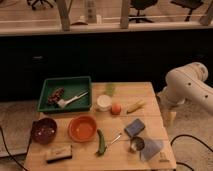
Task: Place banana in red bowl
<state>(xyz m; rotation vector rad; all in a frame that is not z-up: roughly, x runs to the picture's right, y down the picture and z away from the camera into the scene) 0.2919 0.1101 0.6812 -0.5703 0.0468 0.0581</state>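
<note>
The banana (pixel 135 105), small and yellow, lies on the wooden table (pixel 150 90) right of centre, just right of a round orange fruit (pixel 116 108). The red bowl (pixel 82 128) sits empty toward the front left of the table. My white arm (pixel 186 85) comes in from the right, and the gripper (pixel 168 118) hangs just off the table's right edge, right of the banana and apart from it.
A green tray (pixel 47 86) with utensils stands at the back left. A dark maroon bowl (pixel 44 131), white container (pixel 103 102), green cup (pixel 110 88), green vegetable (pixel 101 142), blue sponge (pixel 134 127), metal cup (pixel 136 145) and brush (pixel 59 154) share the table.
</note>
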